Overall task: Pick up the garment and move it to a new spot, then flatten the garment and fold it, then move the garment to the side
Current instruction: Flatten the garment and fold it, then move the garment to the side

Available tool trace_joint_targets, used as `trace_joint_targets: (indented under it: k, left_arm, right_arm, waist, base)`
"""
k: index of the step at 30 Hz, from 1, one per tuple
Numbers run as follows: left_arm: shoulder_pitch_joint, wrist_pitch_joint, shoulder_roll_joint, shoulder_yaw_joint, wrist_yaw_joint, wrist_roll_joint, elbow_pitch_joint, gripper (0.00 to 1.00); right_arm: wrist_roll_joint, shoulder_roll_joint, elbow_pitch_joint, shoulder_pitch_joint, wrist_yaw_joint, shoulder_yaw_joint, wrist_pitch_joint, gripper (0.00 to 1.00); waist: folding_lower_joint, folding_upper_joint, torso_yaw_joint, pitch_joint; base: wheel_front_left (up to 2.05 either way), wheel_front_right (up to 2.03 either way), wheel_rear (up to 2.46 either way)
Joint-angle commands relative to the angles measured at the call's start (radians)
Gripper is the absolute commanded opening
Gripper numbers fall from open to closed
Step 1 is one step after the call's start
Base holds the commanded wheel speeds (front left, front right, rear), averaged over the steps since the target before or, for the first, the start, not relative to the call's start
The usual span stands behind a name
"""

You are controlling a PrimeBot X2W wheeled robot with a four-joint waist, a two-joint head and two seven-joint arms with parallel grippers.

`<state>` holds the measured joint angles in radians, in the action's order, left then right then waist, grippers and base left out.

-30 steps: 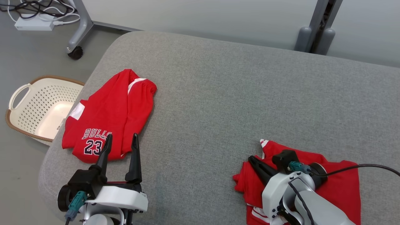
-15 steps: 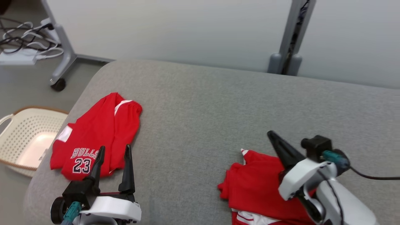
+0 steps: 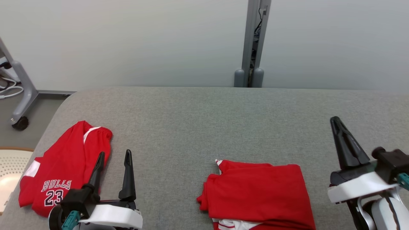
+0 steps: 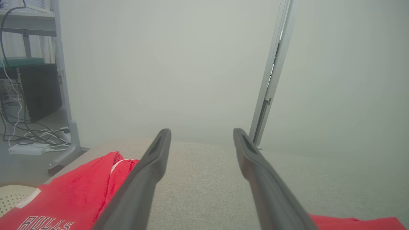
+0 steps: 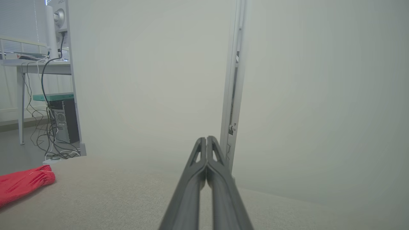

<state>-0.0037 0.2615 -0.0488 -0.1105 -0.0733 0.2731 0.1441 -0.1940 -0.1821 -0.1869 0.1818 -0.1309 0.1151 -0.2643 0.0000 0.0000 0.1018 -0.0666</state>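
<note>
Plainly, neither arm had hold of anything. The left gripper had its two fingers spread wide, pointing along the grey padded bench with only bare cloth between them. The right gripper had its fingers pressed together into a single point, out to the right of the work and touching nothing.

Between the two arms, near the front edge of the bench, lay the folded garment. It was a red, roughly square packet with a white-trimmed layer peeping out beneath its near edge. Both arms stood well apart from it, probably so that the fold could settle and be looked over unobstructed.

A second piece, the red Bulls garment, lay at the left end of the bench just beside the left gripper. A pale basket sat on the floor beyond it. That end looked like the place where finished pieces went.

Folding appeared done, and carrying the packet to the side remained. The grip would need to catch every layer at once, or the fold would likely fall open.
</note>
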Motion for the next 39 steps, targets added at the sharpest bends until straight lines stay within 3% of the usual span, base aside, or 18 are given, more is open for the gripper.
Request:
trace_joint_targets:
  k: [1,7,15,16,17,18,39]
  left_arm:
    - [0.007,0.004,-0.004,0.006,-0.006,-0.006,-0.003,1.0]
    - [0.04,0.004,-0.004,-0.004,-0.016,-0.009,-0.021,1.0]
    - [0.079,0.004,-0.004,-0.029,-0.028,-0.017,-0.018,1.0]
    - [0.083,0.004,-0.004,-0.027,-0.032,-0.019,-0.018,1.0]
    - [0.083,0.004,-0.004,-0.027,-0.032,-0.019,-0.018,1.0]
    - [0.083,0.004,-0.004,-0.027,-0.032,-0.023,-0.016,1.0]
    - [0.075,0.004,-0.004,0.003,-0.008,-0.046,-0.015,1.0]
  right_arm:
    - [0.005,0.008,0.023,-0.028,0.0,-0.022,-0.001,0.0]
    - [0.033,0.036,0.105,-0.131,0.0,-0.076,-0.001,0.0]
    - [0.019,0.074,0.093,-0.228,0.0,-0.113,-0.001,0.0]
    - [0.025,0.074,0.088,-0.231,0.0,-0.111,-0.001,0.73]
    - [0.025,0.074,0.088,-0.231,0.0,-0.111,-0.001,0.73]
    - [0.027,0.076,0.088,-0.229,0.0,-0.11,-0.001,1.0]
    - [-0.018,0.082,-0.006,-0.217,0.0,-0.073,0.0,1.0]
  waist:
    - [0.0,0.0,-0.013,-0.006]
    - [0.0,0.0,-0.041,-0.013]
    - [0.0,0.0,-0.052,-0.022]
    - [0.0,0.0,-0.053,-0.023]
    - [0.0,0.0,-0.053,-0.023]
    - [0.0,0.0,-0.055,-0.023]
    - [0.0,0.0,-0.032,-0.009]
  base:
    - [0.0,0.0,0.0]
    - [0.0,0.0,0.0]
    - [0.0,0.0,0.0]
    - [0.0,0.0,0.0]
    - [0.0,0.0,0.0]
    - [0.0,0.0,0.0]
    - [0.0,0.0,0.0]
